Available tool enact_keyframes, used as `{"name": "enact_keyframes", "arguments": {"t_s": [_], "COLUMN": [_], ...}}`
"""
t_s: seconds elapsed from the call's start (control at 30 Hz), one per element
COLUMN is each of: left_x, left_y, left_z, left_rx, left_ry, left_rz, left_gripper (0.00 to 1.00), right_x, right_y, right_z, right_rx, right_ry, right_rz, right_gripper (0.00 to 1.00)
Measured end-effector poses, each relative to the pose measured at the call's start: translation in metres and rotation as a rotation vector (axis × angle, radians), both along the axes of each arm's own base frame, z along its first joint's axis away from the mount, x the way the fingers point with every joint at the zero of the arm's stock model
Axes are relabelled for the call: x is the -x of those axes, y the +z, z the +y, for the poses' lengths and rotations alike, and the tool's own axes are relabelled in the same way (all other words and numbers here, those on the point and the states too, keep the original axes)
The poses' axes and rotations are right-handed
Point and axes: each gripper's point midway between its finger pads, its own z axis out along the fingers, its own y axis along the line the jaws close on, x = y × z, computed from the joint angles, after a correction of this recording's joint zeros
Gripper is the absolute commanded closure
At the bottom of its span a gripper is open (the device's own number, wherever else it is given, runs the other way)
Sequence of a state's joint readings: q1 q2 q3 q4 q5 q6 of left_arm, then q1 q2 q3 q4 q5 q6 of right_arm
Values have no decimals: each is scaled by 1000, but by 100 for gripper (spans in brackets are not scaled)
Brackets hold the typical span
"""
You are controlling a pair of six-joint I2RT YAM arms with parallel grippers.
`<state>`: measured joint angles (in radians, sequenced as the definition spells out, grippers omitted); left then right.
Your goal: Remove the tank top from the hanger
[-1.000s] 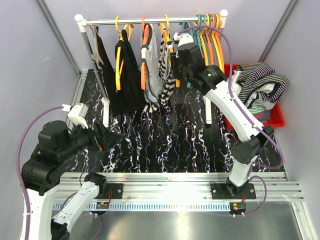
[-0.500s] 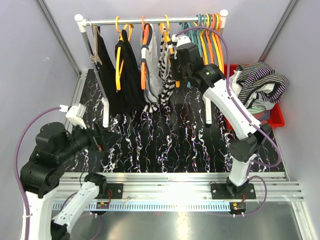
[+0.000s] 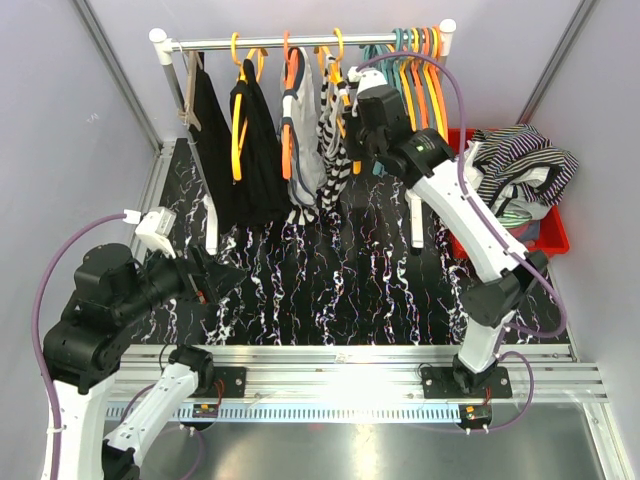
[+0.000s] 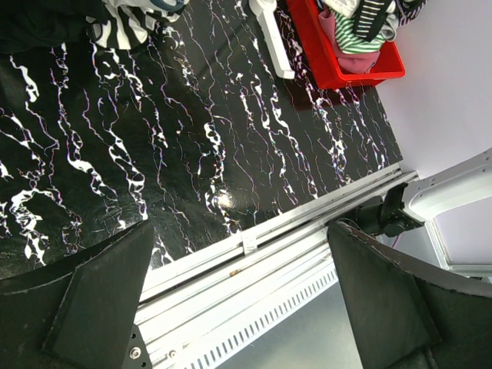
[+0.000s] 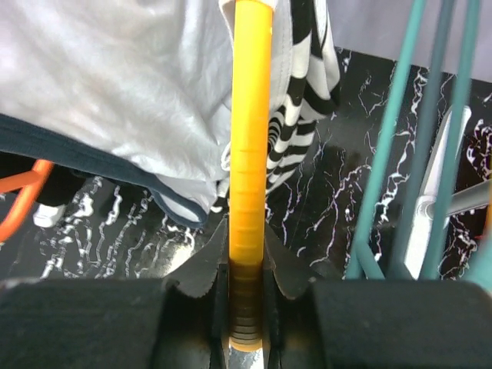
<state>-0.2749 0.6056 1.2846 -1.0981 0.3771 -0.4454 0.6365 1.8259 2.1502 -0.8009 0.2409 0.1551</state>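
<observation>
Overhead view: a clothes rail (image 3: 300, 42) stands at the far side of the black marbled table (image 3: 330, 285). The striped tank top (image 3: 330, 160) hangs from a yellow hanger (image 3: 328, 62) near the middle of the rail, between a grey top (image 3: 305, 140) on its left and a bunch of bare hangers (image 3: 415, 70) on its right. The right gripper (image 3: 358, 140) is raised to the rail at the striped tank top. Whether its fingers are closed cannot be told from here. The left gripper (image 3: 218, 278) is held high over the near left of the table, well apart from the rail. A red bin (image 3: 553, 238) holding clothes stands at the far right.

Left wrist view: both fingers (image 4: 100, 300) are spread wide with nothing between them. Below are bare table surface and the metal mounting rail (image 4: 269, 254). The red bin is at the top edge.

Right wrist view: the fingers (image 5: 201, 269) are closed on the shoulder arm of the yellow hanger, one on each side and touching it. The striped tank top hangs just behind the shoulder arm, on the hanger. The grey top is at the left and teal hangers (image 5: 384, 154) are at the right.
</observation>
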Motion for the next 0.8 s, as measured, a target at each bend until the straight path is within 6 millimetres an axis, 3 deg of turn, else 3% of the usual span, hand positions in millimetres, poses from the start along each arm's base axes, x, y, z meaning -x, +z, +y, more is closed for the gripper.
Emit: {"name": "enact_keyframes", "arguments": {"t_s": [0.17,0.4,0.6,0.8], "left_x": [0,-3,-8,-12], "left_y": [0,-1,4,19], "left_z": [0,-1,-1,-4], "left_rx": [0,-6,-11,-9], "left_ry": [0,0,2,-12], "left_rz": [0,13,18,-13], "left_gripper": [1,1,1,1], "right_x": [16,56,97,179], "right_y": [30,78,75,75], "right_z": [-11,-38,-53,-81], "right_rx": [-69,-158,-191,-233], "right_ry": [-8,-7,45,171], "right_rz": [-63,-159,-120,-45], "right_gripper": [100,100,100,100]}}
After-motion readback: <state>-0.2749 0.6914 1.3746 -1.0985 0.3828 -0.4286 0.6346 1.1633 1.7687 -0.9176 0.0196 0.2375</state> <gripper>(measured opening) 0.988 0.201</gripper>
